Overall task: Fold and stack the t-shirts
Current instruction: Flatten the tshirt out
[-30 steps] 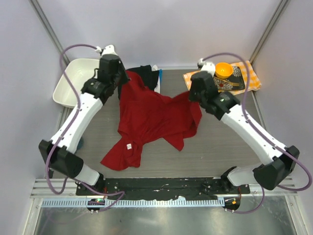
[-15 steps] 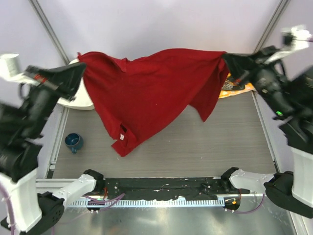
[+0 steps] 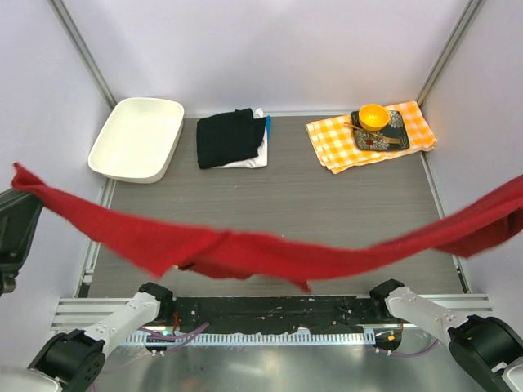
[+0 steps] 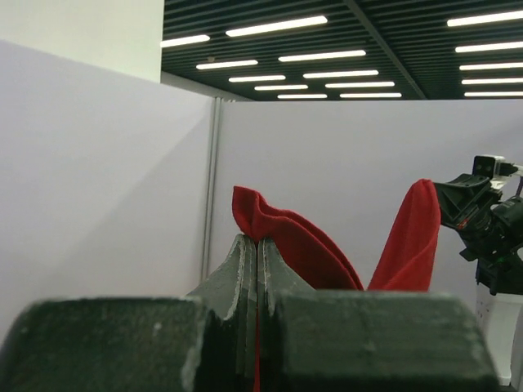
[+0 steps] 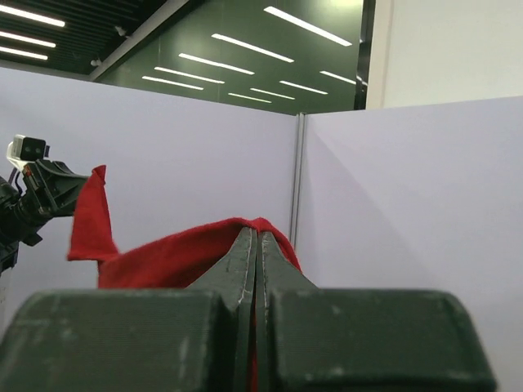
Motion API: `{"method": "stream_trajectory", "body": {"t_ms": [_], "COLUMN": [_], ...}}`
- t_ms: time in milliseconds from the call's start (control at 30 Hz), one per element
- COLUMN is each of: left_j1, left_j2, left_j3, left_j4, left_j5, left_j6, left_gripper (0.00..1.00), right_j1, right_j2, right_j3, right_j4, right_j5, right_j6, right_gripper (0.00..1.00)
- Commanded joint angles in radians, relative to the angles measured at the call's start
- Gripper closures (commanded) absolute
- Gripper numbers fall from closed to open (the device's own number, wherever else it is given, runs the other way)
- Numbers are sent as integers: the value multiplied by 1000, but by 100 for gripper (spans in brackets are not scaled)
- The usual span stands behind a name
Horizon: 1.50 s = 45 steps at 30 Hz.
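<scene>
The red t-shirt (image 3: 261,253) hangs in the air, stretched into a long sagging band across the near part of the top view. My left gripper (image 4: 257,239) is shut on one end of it (image 4: 294,241), raised high at the far left. My right gripper (image 5: 257,231) is shut on the other end (image 5: 180,253), high at the far right and outside the top view. Each wrist view shows the opposite arm holding its end. A folded black t-shirt (image 3: 227,137) lies on a folded white one (image 3: 255,160) at the back of the table (image 3: 327,204).
A white tub (image 3: 135,139) stands at the back left. An orange-and-white checked cloth (image 3: 331,139) at the back right carries a dark plate with an orange bowl (image 3: 373,116). Purple walls enclose the table on three sides.
The red t-shirt, already hanging from both grippers a second ago, has been lifted higher and pulled wide apart. Both arms rose and swung outward and toward the near edge.
</scene>
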Motion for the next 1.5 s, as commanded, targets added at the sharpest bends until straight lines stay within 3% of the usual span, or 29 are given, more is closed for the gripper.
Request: {"method": "stream_trajectory", "body": {"t_ms": [0,200,433,667,833,1100,1300,1467], "left_j1": [6,4,6,7,44,145,171,193], "left_j2": [56,70,151,292,449,812,1016,1161], "left_j3": [24,-170,-442,-755,-866,-758,-557,-353], "left_j4": [-2,47,162,321,490,605,587,533], "left_j5": [25,-56,-157,-271,-267,-196,-153,-121], "left_j6": [-23,7,43,101,99,92,92,92], "left_gripper": [100,100,100,100,100,100,100,100], "right_j1": [-45,-59,-57,-57,-112,-234,-278,-301], "right_j2": [63,76,53,82,186,485,725,836], "right_j3": [-48,-220,-647,-1045,-1228,-1196,-1059,-955], "right_j4": [23,20,78,248,415,575,603,626], "right_j5": [-55,116,444,730,808,749,738,725], "right_j6": [61,29,6,18,43,95,97,101], "right_gripper": [99,99,99,99,99,99,99,99]}}
